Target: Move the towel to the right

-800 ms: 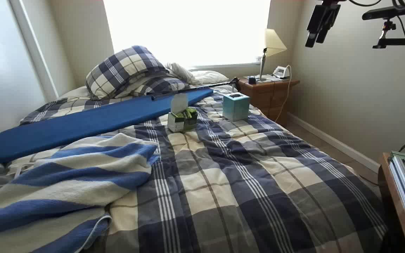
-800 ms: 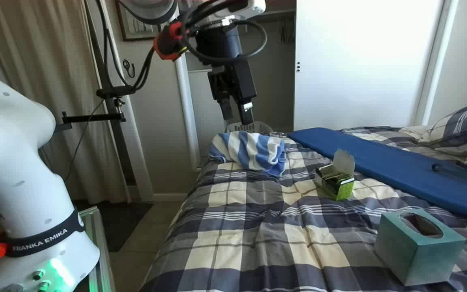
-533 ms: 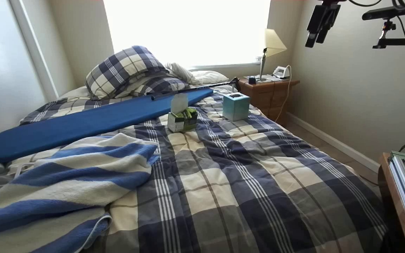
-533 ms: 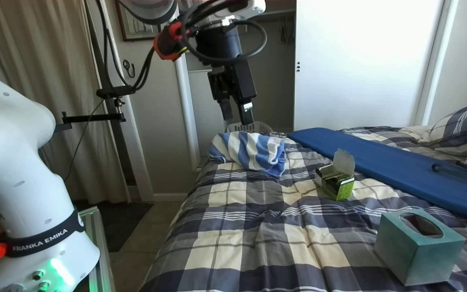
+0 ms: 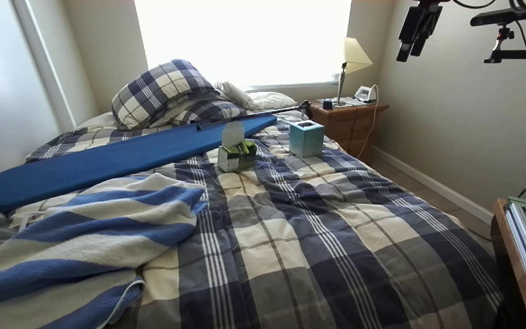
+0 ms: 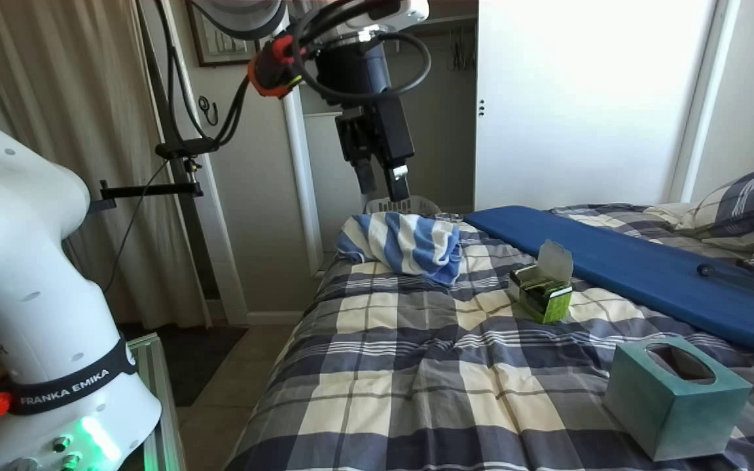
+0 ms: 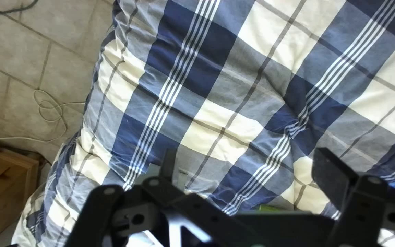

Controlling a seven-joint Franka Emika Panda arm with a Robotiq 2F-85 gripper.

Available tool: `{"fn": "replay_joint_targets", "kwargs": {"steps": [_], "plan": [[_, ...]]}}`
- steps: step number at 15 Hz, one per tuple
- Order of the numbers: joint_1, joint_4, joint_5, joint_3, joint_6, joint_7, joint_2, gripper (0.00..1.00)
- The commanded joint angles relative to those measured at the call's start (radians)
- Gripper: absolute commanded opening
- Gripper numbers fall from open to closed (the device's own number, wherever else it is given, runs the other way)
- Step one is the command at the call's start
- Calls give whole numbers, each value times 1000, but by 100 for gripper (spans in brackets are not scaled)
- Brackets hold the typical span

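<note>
The towel has broad blue and white stripes and lies rumpled on the bed at the lower left in an exterior view. It also shows at the bed's far end in an exterior view. My gripper hangs high above the bed, apart from the towel. It also shows at the upper right in an exterior view. In the wrist view the gripper has its fingers wide apart, with only the plaid bedding between them. A small bright blue patch at the right edge there is too little to identify.
A blue ironing board lies across the bed. An open green box and a teal tissue box stand on the plaid bedding. A nightstand with a lamp and an iron stands beyond the bed.
</note>
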Motion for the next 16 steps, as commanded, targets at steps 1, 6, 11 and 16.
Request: {"fn": "replay_joint_targets", "kwargs": {"steps": [1, 6, 11, 16], "plan": [[-3, 2, 3, 3, -2, -2, 1, 100], [43, 28, 52, -5, 70, -28, 49, 100], [210, 116, 230, -17, 301, -144, 224, 100], [379, 290, 618, -4, 299, -306, 455, 100]]}}
